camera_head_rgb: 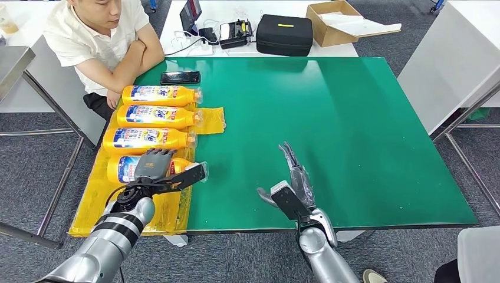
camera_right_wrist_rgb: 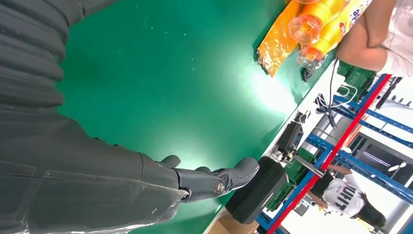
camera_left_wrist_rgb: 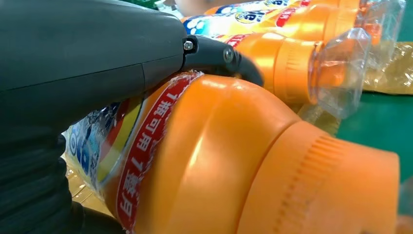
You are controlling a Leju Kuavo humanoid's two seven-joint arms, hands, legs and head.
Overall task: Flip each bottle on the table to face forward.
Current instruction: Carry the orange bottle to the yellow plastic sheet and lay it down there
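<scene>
Several orange bottles lie side by side on a yellow plastic sheet [camera_head_rgb: 94, 200] at the left of the green table [camera_head_rgb: 354, 130], caps pointing right. The far bottle [camera_head_rgb: 159, 94], the second bottle [camera_head_rgb: 156, 116] and the third bottle [camera_head_rgb: 147, 138] show blue-and-white labels. My left hand [camera_head_rgb: 154, 165] is open at the nearest bottle [camera_head_rgb: 121, 169], fingers over its top. In the left wrist view the index finger lies across that bottle's shoulder [camera_left_wrist_rgb: 219, 146], whose red-edged label is turned sideways. My right hand [camera_head_rgb: 295, 177] hovers open over the table near its front edge, fingers [camera_right_wrist_rgb: 234, 175] straight.
A person [camera_head_rgb: 100, 35] sits at the table's far left corner with an arm by the far bottle. A black phone [camera_head_rgb: 180, 77] lies beside that arm. On the white table behind stand a black case [camera_head_rgb: 284, 34] and a cardboard box [camera_head_rgb: 336, 20].
</scene>
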